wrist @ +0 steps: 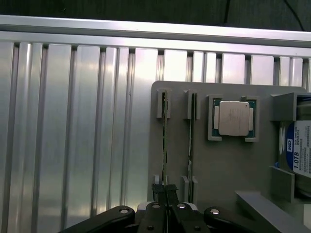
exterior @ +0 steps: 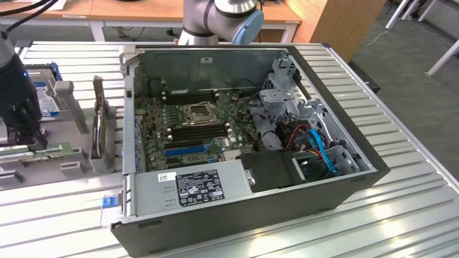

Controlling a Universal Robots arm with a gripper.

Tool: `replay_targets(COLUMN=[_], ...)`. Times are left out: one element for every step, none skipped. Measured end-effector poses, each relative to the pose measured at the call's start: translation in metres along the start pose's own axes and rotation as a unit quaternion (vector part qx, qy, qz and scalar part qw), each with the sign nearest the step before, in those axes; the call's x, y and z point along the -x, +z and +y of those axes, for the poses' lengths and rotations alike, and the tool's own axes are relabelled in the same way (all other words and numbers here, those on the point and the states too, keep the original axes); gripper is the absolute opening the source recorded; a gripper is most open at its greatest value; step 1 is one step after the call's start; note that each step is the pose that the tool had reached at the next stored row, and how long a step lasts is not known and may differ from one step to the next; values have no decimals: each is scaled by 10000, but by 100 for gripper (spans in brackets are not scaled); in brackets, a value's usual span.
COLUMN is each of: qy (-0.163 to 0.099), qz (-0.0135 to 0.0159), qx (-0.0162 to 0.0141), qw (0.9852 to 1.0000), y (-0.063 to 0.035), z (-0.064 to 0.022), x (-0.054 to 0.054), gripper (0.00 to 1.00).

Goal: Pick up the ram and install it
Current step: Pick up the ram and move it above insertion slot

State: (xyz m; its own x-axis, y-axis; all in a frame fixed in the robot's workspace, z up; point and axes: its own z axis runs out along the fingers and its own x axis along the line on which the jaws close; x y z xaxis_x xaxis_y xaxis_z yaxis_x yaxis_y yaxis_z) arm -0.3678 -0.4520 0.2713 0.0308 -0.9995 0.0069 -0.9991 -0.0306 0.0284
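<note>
The gripper (wrist: 165,191) is hanging over the near end of the grey fixture plate (wrist: 228,165), its two fingers pinched almost together on the top edge of the ram (wrist: 165,141). The stick is so thin that the jaws are looking nearly shut; the contact itself is falling in shadow, so this is being recorded as a probable clamp on the ram rather than a confirmed one. The ram is standing on its long edge in the outermost pair of slotted posts on the plate, which are keeping it upright and presenting its narrow top edge for a pinch from above. It is sitting in those posts, not yet lifted clear. A second stick (wrist: 191,141) is standing parallel to it, one row further in on the plate. Beyond that, a processor (wrist: 233,118) is lying flat in its own framed pocket, and a hard drive (wrist: 299,155) is resting at the plate's far side. The plate is lying on the slotted aluminium table (wrist: 73,121). The open computer case (exterior: 287,204) is lying on its side just beside the plate, on the exterior view's right of it, so that the black memory slots (exterior: 197,130) are facing upward for a downward insertion. Installation is judged not yet begun.
</note>
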Motion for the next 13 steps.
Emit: replay_targets(qy=[0, 0, 0, 0, 0, 0, 0, 0, 0, 0, 0, 0, 0], qz=[0, 0, 0, 0, 0, 0, 0, 0, 0, 0, 0, 0, 0], qx=[0, 0, 0, 0, 0, 0, 0, 0, 0, 0, 0, 0, 0], qw=[10000, 10000, 10000, 10000, 10000, 10000, 10000, 10000, 10000, 10000, 10000, 10000, 10000], y=[-12, -24, -36, -47, -59, -71, -81, -93, -105, -117, -128, -140, -151], z=[-1, -2, -2, -3, -4, -5, -5, -6, -7, -7, -7, -8, -9], x=[0, 0, 0, 0, -1, -1, -1, -1, -1, -1, -1, -1, -1], gripper=[12, 12, 12, 12, 12, 12, 12, 12, 12, 12, 12, 12, 12])
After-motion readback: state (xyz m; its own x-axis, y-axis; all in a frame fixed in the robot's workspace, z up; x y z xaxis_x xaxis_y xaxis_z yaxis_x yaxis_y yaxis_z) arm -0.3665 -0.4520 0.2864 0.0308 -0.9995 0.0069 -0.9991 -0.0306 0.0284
